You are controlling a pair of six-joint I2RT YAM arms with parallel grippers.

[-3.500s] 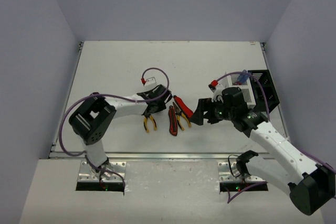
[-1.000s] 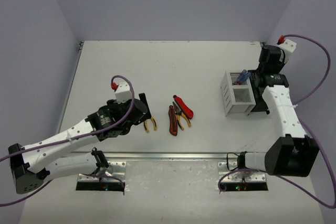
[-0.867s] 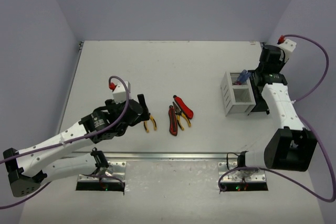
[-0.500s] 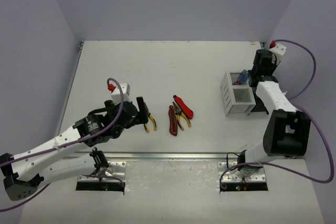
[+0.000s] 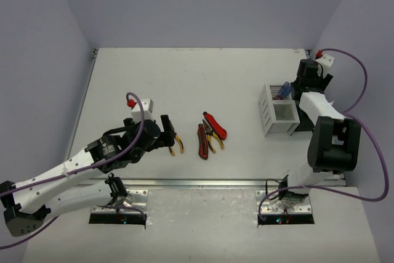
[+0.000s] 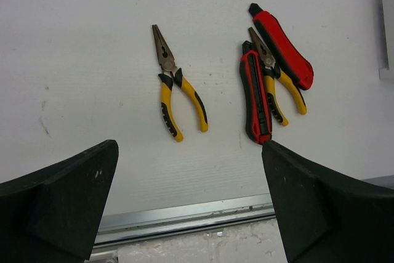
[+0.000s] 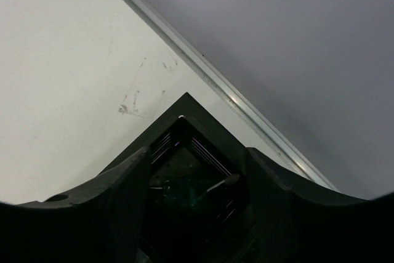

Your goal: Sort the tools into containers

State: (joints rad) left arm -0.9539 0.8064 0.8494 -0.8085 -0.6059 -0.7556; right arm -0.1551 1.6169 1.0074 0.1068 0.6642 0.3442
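Note:
On the table lie the tools: yellow-and-black pliers [image 6: 175,100] [image 5: 176,145], and to their right a red-and-black cutter [image 6: 255,100], a second pair of yellow pliers [image 6: 277,90] and another red cutter [image 6: 280,38] [image 5: 215,125]. My left gripper [image 6: 191,214] [image 5: 167,131] hangs open and empty, just left of the pliers. The white slatted container [image 5: 277,110] holds a blue-handled tool [image 5: 283,90]. My right gripper [image 7: 194,214] [image 5: 303,87] stands open over the black container [image 7: 184,112] [image 5: 303,122]. Inside it lies a dim greenish-handled tool with a metal shaft [image 7: 225,180].
A metal rail [image 6: 184,217] runs along the table's near edge, just under my left gripper. The right-side rail [image 7: 246,112] and grey wall stand right beside the black container. The white container's corner [image 6: 383,23] shows at the right of the left wrist view.
My right gripper has opened over the black container, and the tool now lies inside it. The right wrist turned a lot. My left arm rose and shifted to the left.

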